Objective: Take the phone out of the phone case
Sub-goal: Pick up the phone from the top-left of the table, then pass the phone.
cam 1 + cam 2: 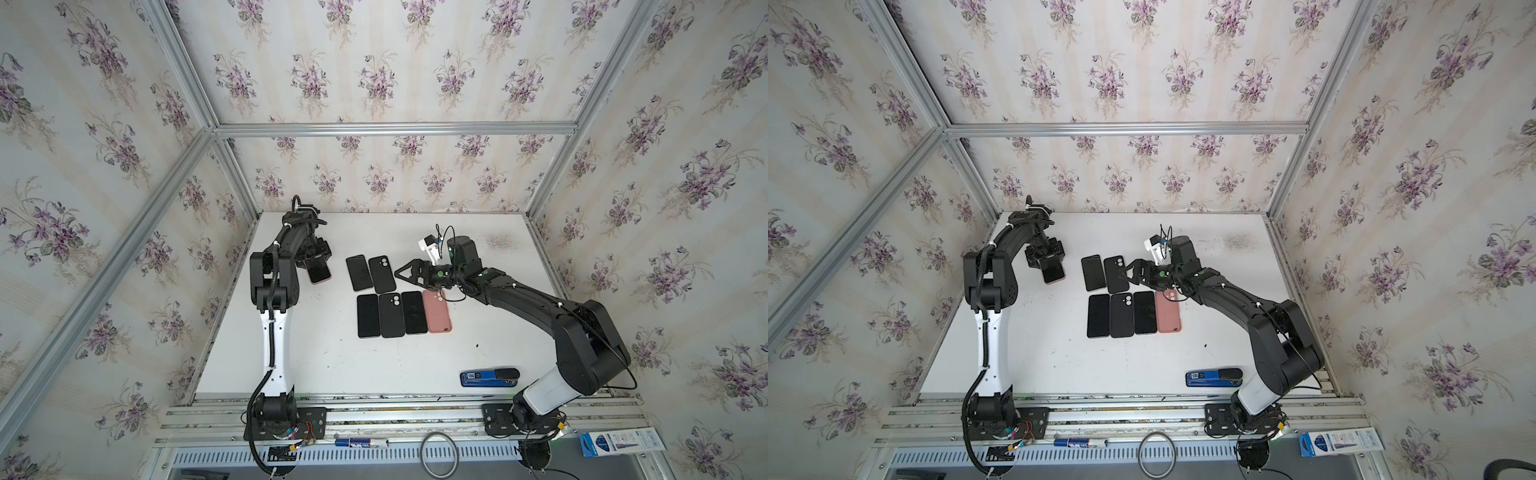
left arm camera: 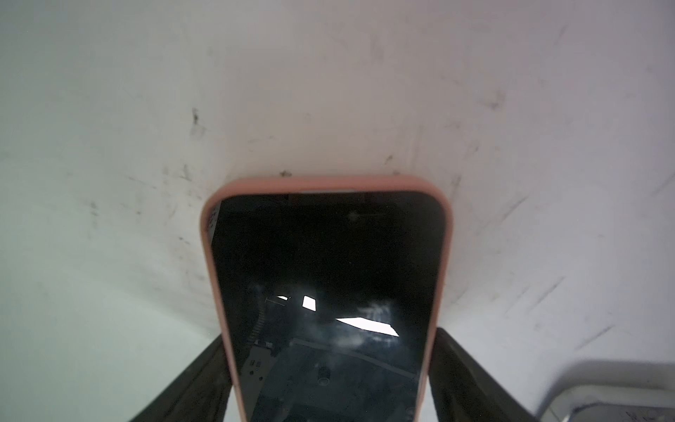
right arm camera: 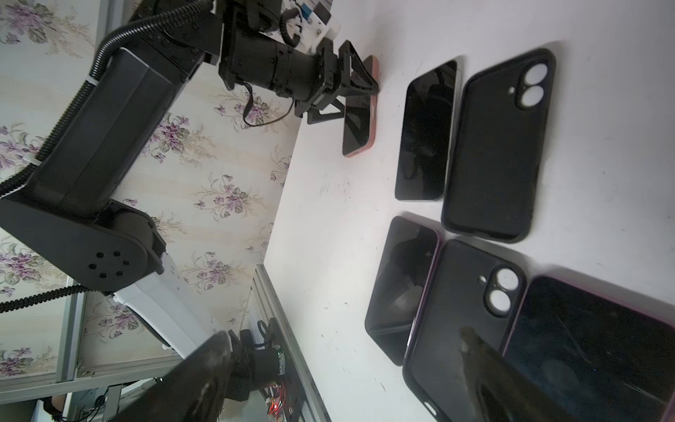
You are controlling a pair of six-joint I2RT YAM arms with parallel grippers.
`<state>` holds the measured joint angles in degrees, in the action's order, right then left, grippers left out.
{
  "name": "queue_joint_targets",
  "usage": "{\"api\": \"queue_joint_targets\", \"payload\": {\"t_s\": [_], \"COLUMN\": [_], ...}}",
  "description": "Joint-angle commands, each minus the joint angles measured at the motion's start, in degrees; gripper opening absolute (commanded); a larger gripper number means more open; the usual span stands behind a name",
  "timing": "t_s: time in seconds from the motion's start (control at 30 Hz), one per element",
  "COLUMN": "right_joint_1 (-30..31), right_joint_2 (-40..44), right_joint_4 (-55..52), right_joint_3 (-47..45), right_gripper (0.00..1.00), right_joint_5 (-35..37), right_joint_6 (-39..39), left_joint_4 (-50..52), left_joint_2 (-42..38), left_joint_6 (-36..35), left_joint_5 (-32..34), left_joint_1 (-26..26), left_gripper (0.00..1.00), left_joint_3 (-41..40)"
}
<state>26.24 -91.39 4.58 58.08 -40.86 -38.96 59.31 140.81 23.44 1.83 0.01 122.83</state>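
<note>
— Phone: which one is the job, with so many lying about?

— Work outward from the front. Nearer than the block (image 1: pixel 390 316) of six flat items, off its right side, lies a blue stapler (image 1: pixel 490 378), which seems to play no part. The block reads as sorted pairs: bare dark handsets (image 1: pixel 368 316) beside black shells (image 1: pixel 382 274), with a pink shell (image 1: pixel 437 311) open side up at its right end. I judge those finished and set together to keep the rest of the table (image 2: pixel 365 91) free.

— And the arms?

— The right gripper (image 1: pixel 402 274) hangs over the block's far right corner. Its fingers (image 3: pixel 204 369) are spread wide with nothing between them, probably ready to push or peel. Left of the block's far row, apart from it, the left gripper (image 2: pixel 328 332) has the phone (image 2: pixel 328 255). Its fingers (image 2: pixel 204 376) straddle one end and look pressed on both long edges of the case (image 2: pixel 325 182).

— Why that end only?

— My guess is that it leaves the other end sticking out for the second arm to work on. Whether that end rests on the table or is raised, I cannot tell.

— How does it look?

— Screen up, black and glossy, mirroring bright patches. The case is salmon pink and its rim wraps every visible edge, so the phone looks fully seated. A small pale tag (image 2: pixel 213 219) shows at one corner, unreadable.
</note>
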Motion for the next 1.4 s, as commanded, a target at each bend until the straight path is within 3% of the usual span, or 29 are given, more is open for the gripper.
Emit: {"api": "queue_joint_targets", "payload": {"t_s": [0.0,0.2,0.47,0.5,0.93,1.37], "right_joint_1": [0.05,0.06,0.04,0.04,2.5,10.37], "right_joint_2": [-0.6,-0.39,0.98,1.28,0.14,-5.23], "right_joint_4": [2.53,2.41,2.88,2.92,5.79,2.88], "right_joint_3": [1.13,1.0,-0.31,-0.5,0.3,9.59], "right_gripper": [0.99,0.99,0.99,0.99,0.99,0.96], "right_joint_5": [-1.32,-1.28,-0.89,-0.72,-3.38,-3.98], "right_joint_6": [-0.47,-0.43,-0.55,-0.5,1.46,4.89], "left_joint_4": [1.42,1.26,-3.14,-3.89,-15.89,-24.84], "left_joint_2": [0.16,-1.03,-7.6,-8.67,-29.58,-51.67], "left_joint_6": [-0.33,-1.65,-2.78,-2.84,-3.32,-1.32], "left_joint_5": [-0.31,-1.21,-2.59,-3.15,-9.2,-9.2], "left_joint_1": [0.16,0.25,0.25,0.25,-2.67,-12.98], "left_gripper": [0.79,0.61,0.56,0.51,0.45,0.45], "left_joint_3": [0.22,-0.78,-7.61,-8.59,-24.21,-36.8]}}
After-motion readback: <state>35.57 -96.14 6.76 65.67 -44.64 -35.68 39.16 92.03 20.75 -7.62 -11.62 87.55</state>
